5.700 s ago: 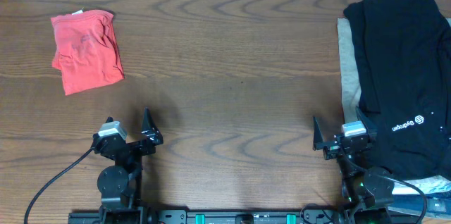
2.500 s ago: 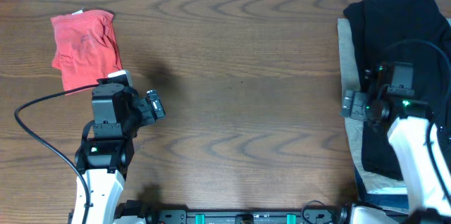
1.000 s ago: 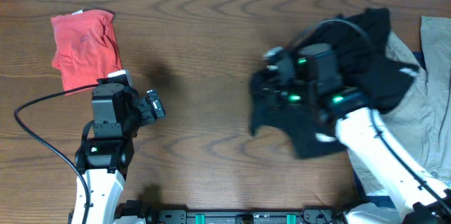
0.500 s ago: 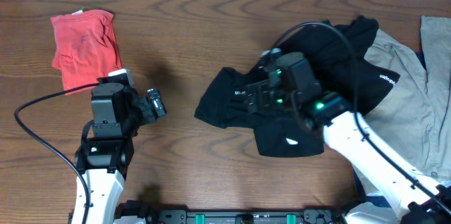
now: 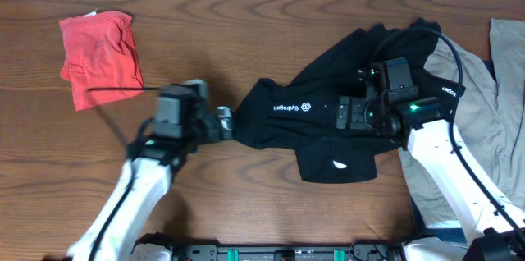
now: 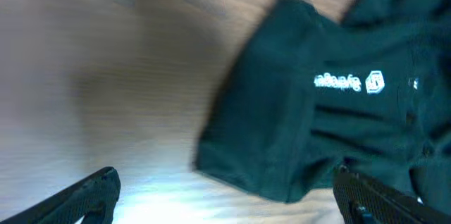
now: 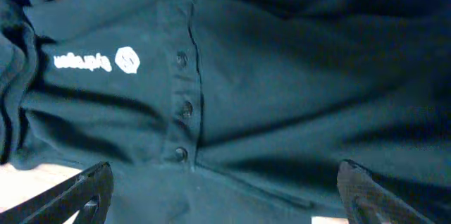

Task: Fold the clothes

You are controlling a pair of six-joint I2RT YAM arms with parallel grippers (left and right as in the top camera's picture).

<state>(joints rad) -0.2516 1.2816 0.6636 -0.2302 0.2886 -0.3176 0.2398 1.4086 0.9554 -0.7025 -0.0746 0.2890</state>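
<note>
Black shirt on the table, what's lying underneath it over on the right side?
Most of the black shirt lies straight on the wooden table. Its right end overlaps a beige garment, which shows past its edge. How far that beige cloth runs underneath is covered.

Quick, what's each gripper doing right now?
Left gripper: open, holding nothing, at the edge of the black polo shirt with white logo.
Right gripper: open, holding nothing, over the shirt's button placket.

black shirt [image 5: 308, 121]: matt cloth, softly creased; buttons [image 7: 187, 108] dark, look like plastic. table [image 5: 246, 31]: brown wood grain, smooth, faint sheen. red garment [image 5: 100, 58], beige garment [image 5: 500, 89]: matt cloth.
</note>
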